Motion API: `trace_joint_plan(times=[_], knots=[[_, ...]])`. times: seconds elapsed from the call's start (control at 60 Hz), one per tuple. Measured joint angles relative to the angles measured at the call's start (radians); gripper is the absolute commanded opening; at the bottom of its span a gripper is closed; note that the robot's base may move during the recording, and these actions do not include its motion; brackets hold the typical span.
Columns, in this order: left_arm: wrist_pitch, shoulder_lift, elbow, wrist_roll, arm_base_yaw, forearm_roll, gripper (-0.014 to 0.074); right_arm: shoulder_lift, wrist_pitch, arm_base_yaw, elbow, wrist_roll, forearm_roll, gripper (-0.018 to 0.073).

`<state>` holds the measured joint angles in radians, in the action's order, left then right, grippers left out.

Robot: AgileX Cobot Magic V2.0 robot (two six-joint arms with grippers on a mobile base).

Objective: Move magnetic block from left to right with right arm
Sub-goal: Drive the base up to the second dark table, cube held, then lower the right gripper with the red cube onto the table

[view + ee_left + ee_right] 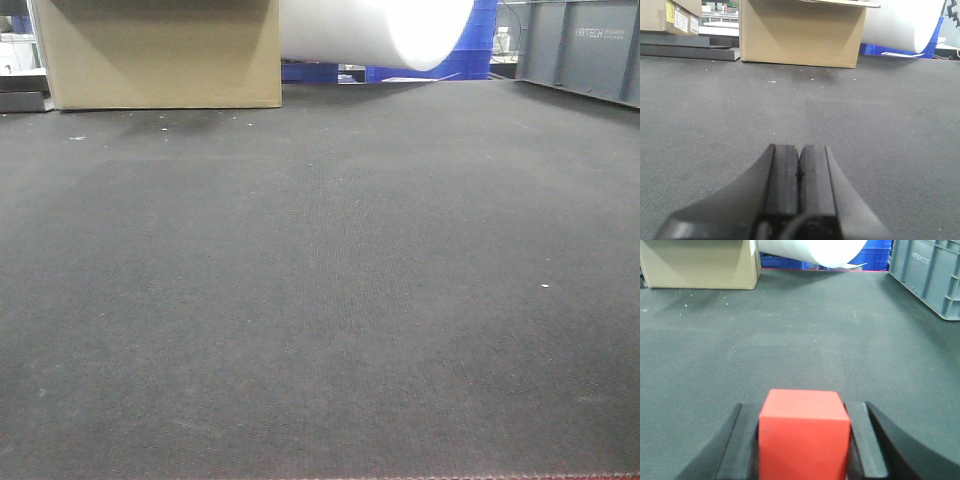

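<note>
The magnetic block (pixel 804 432), a plain bright-red cube, fills the bottom middle of the right wrist view. My right gripper (pixel 804 412) is shut on it, one black pad pressed against each side face. In the left wrist view my left gripper (pixel 799 152) is shut, its two pads touching with nothing between them, well above the dark mat (pixel 880 125). The exterior view shows the mat (pixel 320 300); neither gripper nor the block appears there.
A cardboard box (pixel 160 55) stands at the far left of the mat, also seen as the box (pixel 800 32) and the box (pixel 700 265). A white roll (pixel 380 30) lies behind. A grey crate (pixel 930 275) lines the right edge.
</note>
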<state>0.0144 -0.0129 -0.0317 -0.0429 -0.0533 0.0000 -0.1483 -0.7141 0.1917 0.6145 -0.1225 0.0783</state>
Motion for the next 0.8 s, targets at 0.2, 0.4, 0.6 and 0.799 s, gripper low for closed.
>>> trace_joint_plan(times=[0.2,0.4,0.6,0.799], knots=[[0.000,0.000,0.000,0.000,0.000,0.000,-0.0116,-0.264,0.017,0.039,0.140,0.138,-0.160,0.0249],[0.000,0.000,0.000,0.000,0.000,0.000,-0.0116,-0.568,0.027,0.164,0.255,0.293,-0.300,0.0249],[0.000,0.000,0.000,0.000,0.000,0.000,-0.0116,-0.850,0.034,0.279,0.366,0.330,-0.314,0.0249],[0.000,0.000,0.000,0.000,0.000,0.000,-0.0116,-1.130,0.037,0.375,0.486,0.371,-0.316,0.0249]])
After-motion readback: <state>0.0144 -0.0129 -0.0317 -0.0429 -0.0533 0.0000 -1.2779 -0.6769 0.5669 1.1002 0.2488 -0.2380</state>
